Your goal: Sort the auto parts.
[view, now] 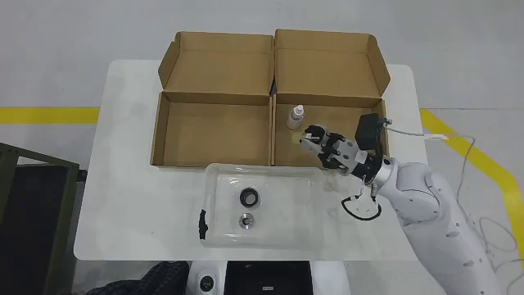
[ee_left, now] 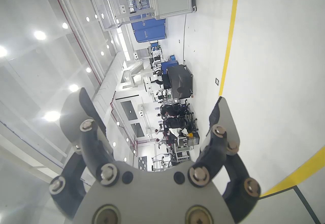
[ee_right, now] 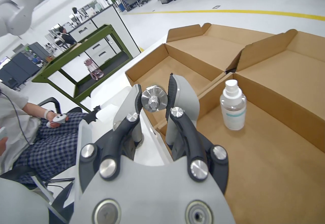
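The right pincer (ee_right: 155, 98) is clamped on a metal part (ee_right: 153, 102). The part is round and shiny, with a small knob in the middle. One finger presses on each side of it, and it is up in the air, touching only the fingers. In the top view the right pincer (view: 315, 143) hangs over the right box (view: 336, 115), close to the box's front wall and near the wall it shares with the left box (view: 213, 135).

A bottle (ee_right: 233, 108) stands upright on the floor of the right box (ee_right: 254, 159). It is see-through with a white cap. From above, the bottle (view: 295, 117) is near the pincer but not touching it.

The two boxes are brown card. They sit side by side on the white surface (view: 123, 172), touching, with their lids folded open at the back.

A see-through tray (view: 286, 172) lies just in front of the boxes. A black ring (view: 250, 197) and a silver part (view: 246, 221) lie in it, near each other but apart. A small black piece (view: 201, 224) sits at the tray's left edge; I cannot tell what it is.

The left pincer (ee_left: 151, 94) has its fingers wide apart. It is well away from the surface and points out at the room.
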Controlling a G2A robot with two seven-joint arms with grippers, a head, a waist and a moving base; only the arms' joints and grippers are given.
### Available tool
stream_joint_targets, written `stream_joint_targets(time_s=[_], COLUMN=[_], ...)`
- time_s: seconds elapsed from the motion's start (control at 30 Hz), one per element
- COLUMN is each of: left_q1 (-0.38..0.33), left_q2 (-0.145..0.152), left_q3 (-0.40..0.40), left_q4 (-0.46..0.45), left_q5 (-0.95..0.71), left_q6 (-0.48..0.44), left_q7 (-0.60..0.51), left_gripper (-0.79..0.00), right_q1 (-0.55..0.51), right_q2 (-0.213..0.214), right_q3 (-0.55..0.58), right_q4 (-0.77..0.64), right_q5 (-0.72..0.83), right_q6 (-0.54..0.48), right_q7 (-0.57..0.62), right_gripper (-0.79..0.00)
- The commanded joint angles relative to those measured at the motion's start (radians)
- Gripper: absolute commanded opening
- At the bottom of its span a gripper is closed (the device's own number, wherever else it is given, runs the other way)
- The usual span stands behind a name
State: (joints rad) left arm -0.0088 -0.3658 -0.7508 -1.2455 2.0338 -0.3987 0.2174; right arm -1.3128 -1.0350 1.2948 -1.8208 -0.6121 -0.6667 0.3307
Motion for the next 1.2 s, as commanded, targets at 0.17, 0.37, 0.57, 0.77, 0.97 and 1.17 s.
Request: stream_joint_targets(time_s=[0.17, 0.37, 0.57, 0.77, 0.97, 1.17], left_q1=[0.000, 0.000, 0.000, 0.000, 0.000, 0.000], left_q2=[0.000, 0.000, 0.000, 0.000, 0.000, 0.000], left_q3=[0.000, 0.000, 0.000, 0.000, 0.000, 0.000], left_q4=[0.000, 0.000, 0.000, 0.000, 0.000, 0.000], left_q5=[0.000, 0.000, 0.000, 0.000, 0.000, 0.000], left_q6=[0.000, 0.000, 0.000, 0.000, 0.000, 0.000], left_q7=[0.000, 0.000, 0.000, 0.000, 0.000, 0.000], left_gripper=[0.000, 0.000, 0.000, 0.000, 0.000, 0.000], right_q1=[0.021, 0.059, 0.122, 0.184, 0.235, 0.268], right_q2=[0.001, -0.001, -0.011, -0.023, -0.036, -0.050], right_q3=[-0.003, -0.034, -0.096, -0.152, -0.207, -0.256], right_q4=[-0.010, -0.005, 0.035, 0.074, 0.128, 0.167], right_q5=[-0.115, -0.206, -0.278, -0.358, -0.397, -0.429], right_q6=[0.100, 0.175, 0.281, 0.364, 0.404, 0.428], right_q7=[0.071, 0.169, 0.268, 0.345, 0.391, 0.410], right_gripper=[-0.785, -0.785, -0.785, -0.785, -0.785, -0.785])
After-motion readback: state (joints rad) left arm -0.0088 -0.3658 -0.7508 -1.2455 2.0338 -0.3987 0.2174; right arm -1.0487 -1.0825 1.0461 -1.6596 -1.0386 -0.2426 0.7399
